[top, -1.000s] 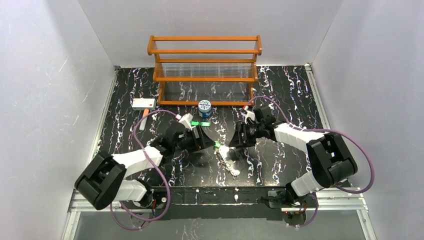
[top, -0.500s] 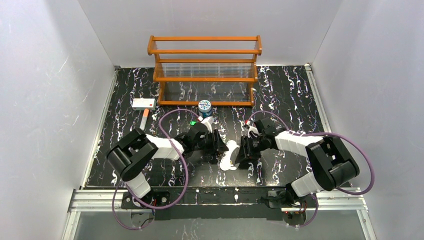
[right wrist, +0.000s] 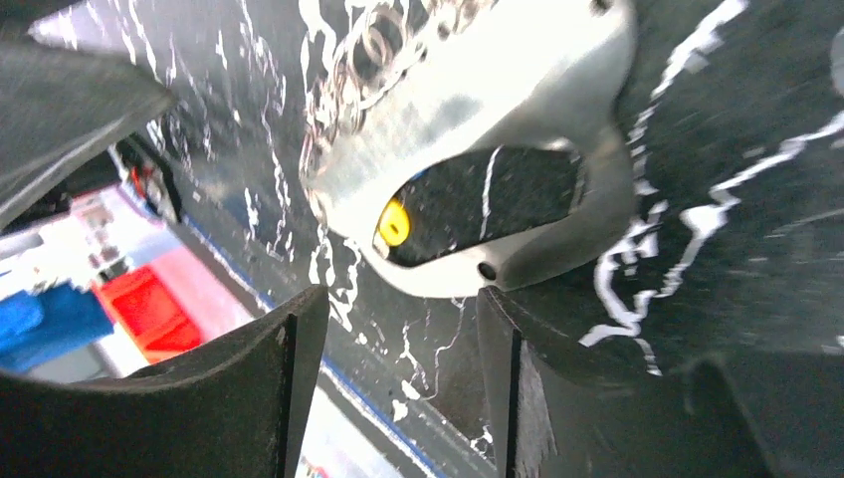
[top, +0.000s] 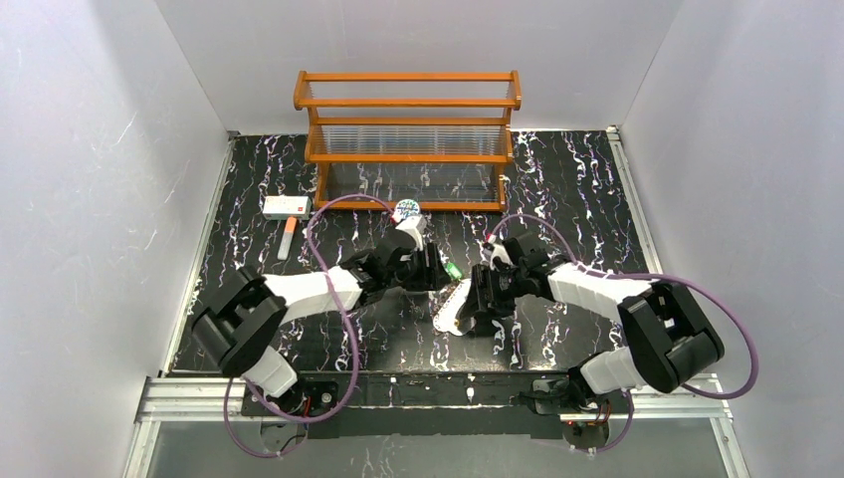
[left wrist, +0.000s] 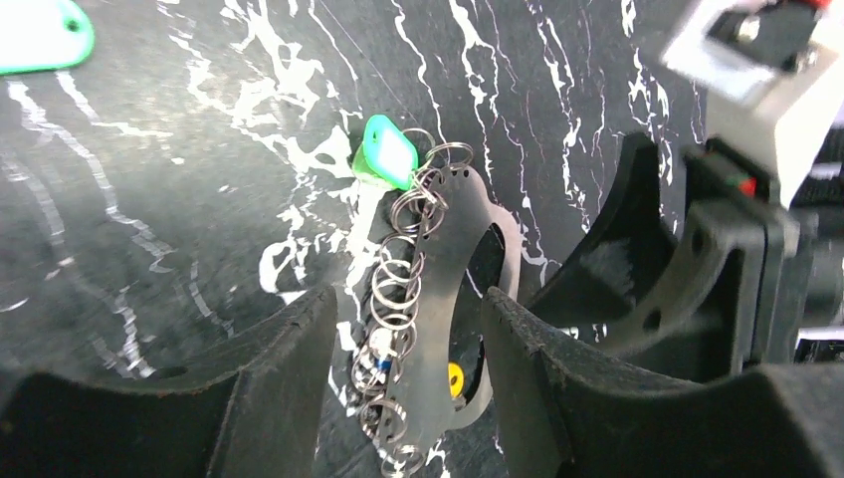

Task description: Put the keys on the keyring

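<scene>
The black marbled desk (top: pixel 577 179) carries an orange wooden rack (top: pixel 408 157) at its 12 o'clock edge. The left arm (top: pixel 309 289) reaches in from 8 o'clock and the right arm (top: pixel 597 284) from 4 o'clock, and they meet near the middle.

The left gripper (left wrist: pixel 408 299) has its fingers apart. The right gripper (right wrist: pixel 401 294) also has its fingers apart. Neither is clamped on anything that the wrist views show.

The keyring (top: pixel 453 309), a pale oval loop, sits near the middle of the desk. The left gripper is at its 11 o'clock and the right gripper just beside it at 3 o'clock. In the left wrist view it runs down through the gap between the fingers. Whether it touches either finger cannot be told.

A white box (top: pixel 286 206) with a red mark lies at 10 o'clock, with a small orange-and-white stick (top: pixel 288 239) just at its 6 o'clock. A round blue-and-white can (top: pixel 406 210) stands in front of the rack.

A row of small wire rings (left wrist: pixel 398 269) lines one edge of the keyring. One green key (left wrist: pixel 388 154) sits at its far end, touching the rings. A second green key (left wrist: pixel 40 35) lies well apart on the desk at 10 o'clock in the left wrist view. A yellow spot (right wrist: pixel 394 221) shows in the keyring's open middle.
</scene>
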Controlling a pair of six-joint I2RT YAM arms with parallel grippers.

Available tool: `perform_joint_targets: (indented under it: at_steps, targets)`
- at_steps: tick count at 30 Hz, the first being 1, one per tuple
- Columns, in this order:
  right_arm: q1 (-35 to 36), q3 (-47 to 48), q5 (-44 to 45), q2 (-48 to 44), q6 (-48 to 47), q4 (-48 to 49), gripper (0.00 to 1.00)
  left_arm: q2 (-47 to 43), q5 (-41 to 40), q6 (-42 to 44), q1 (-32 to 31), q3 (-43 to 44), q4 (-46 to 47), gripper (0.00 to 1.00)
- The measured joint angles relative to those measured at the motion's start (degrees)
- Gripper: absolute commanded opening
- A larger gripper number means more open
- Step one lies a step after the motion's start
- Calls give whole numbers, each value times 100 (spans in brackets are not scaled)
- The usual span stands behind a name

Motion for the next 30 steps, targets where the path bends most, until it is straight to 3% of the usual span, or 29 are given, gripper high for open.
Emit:
perform_joint_targets:
  at_steps: [6,12,16,21,30]
  targets:
    - [-391,483,824,-33,-343,-299,66,-1255,-365,42,0,-717,-223,51]
    - [-903,905,1110,544,-726,-391,63,-2033,-24,-317,-17,-1864,85,44]
    - [-929,1032,750,848,-839,-330,58,-2142,348,-466,-118,-2422,243,43]
    - [-935,960,295,986,-866,-170,47,-2142,557,-564,-297,-2516,476,41]
    - [-793,295,-678,903,-542,168,48,-2203,291,-562,-367,-2575,678,43]
